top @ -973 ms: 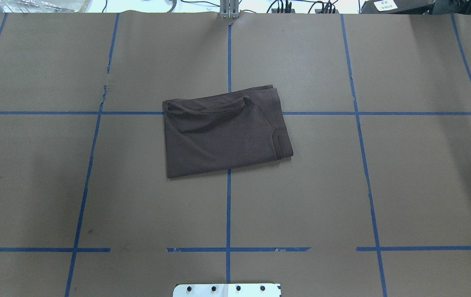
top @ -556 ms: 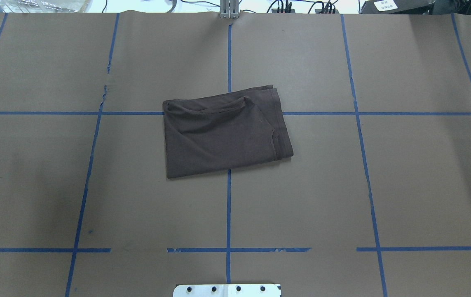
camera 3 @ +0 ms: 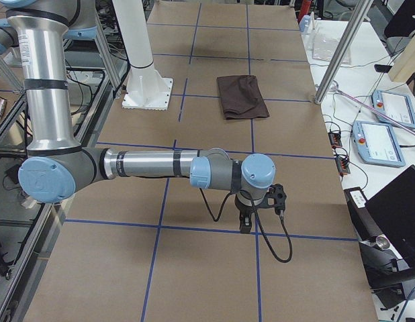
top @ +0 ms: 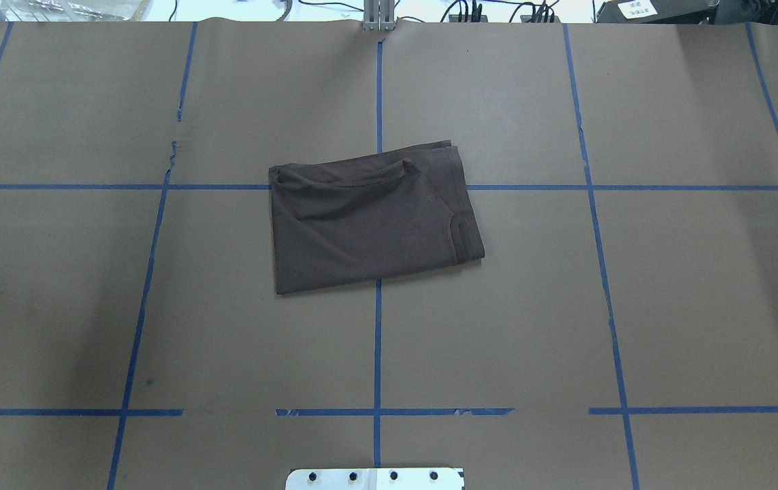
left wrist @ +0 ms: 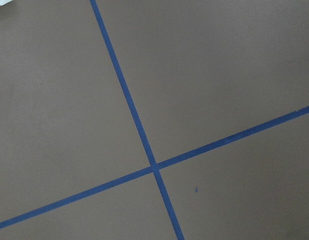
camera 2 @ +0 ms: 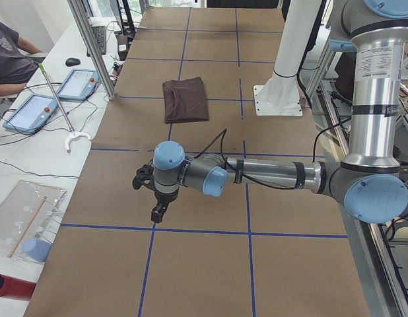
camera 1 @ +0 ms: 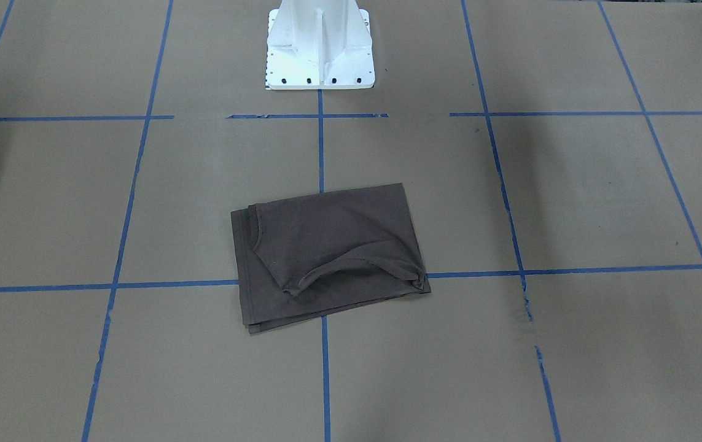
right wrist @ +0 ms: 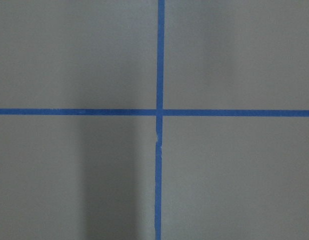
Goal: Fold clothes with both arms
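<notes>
Shirt lay folded in a compact rectangle mid-table. The left gripper and right gripper hung over bare paper well apart from it, probably because folding looked finished. Whether either was spread could not be told.

The T-shirt is a plain dark brown-grey, its stitched hem the same shade. The tabletop is dull brown paper, crossed by a wide grid of blue tape lines. The pedestal on the robot's side is white. The left arm and right arm are silver-grey with light blue joint caps. The left tool and right tool are black, with black cables.
</notes>
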### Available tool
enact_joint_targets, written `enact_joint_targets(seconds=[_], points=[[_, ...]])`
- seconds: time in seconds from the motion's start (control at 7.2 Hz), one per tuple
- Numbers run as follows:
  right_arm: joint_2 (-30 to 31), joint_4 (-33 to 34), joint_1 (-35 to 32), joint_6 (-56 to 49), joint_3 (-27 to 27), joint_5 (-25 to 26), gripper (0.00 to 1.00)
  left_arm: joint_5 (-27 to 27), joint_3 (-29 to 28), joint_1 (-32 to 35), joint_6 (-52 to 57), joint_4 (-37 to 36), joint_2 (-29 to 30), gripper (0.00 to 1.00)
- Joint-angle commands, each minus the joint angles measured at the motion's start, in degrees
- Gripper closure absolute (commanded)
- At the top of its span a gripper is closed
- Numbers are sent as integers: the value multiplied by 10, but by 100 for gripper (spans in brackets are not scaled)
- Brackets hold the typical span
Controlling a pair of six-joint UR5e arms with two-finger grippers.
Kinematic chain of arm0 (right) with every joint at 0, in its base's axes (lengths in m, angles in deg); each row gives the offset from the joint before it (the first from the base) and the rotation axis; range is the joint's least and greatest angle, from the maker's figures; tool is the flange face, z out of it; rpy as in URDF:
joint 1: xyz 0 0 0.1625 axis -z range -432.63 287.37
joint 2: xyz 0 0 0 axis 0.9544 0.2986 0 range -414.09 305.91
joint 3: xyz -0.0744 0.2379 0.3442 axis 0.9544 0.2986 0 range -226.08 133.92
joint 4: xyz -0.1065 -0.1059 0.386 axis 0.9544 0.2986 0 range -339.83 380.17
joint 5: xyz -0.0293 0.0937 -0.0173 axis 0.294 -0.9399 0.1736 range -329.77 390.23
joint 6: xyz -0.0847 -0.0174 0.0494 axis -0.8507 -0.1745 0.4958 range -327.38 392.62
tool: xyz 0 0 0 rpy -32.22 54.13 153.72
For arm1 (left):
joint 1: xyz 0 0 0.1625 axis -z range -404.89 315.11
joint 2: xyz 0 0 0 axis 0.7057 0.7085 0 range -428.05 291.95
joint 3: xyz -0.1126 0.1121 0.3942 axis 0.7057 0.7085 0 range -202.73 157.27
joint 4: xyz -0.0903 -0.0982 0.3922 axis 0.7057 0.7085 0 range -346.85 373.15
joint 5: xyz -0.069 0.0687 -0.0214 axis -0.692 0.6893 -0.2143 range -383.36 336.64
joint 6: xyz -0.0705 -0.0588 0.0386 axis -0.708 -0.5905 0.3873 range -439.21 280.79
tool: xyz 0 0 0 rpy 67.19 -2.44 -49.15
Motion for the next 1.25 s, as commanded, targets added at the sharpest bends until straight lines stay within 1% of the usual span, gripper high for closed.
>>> enact_joint_targets(seconds=[0.0,0.14,0.28,0.42,0.56,0.69,0.83,1.11], points=[[42,1,-7,-4,-35,1,0,-1,11,4,25,-39,-2,0],[53,1,-7,-4,-49,4,0,0,10,5,93,-82,-1,0],[54,1,-6,2,-50,4,0,1,10,17,122,-105,0,0],[54,1,-6,3,-49,4,0,-1,6,46,123,-122,-2,0],[55,1,-6,4,-47,4,0,-7,7,57,122,-127,-17,0],[58,2,-6,4,-40,4,0,-36,7,58,119,-127,-22,0],[67,1,-7,2,-40,4,0,-44,6,58,116,-126,-22,0],[74,-35,-8,18,-51,6,0,-42,6,62,114,-126,-22,0]])
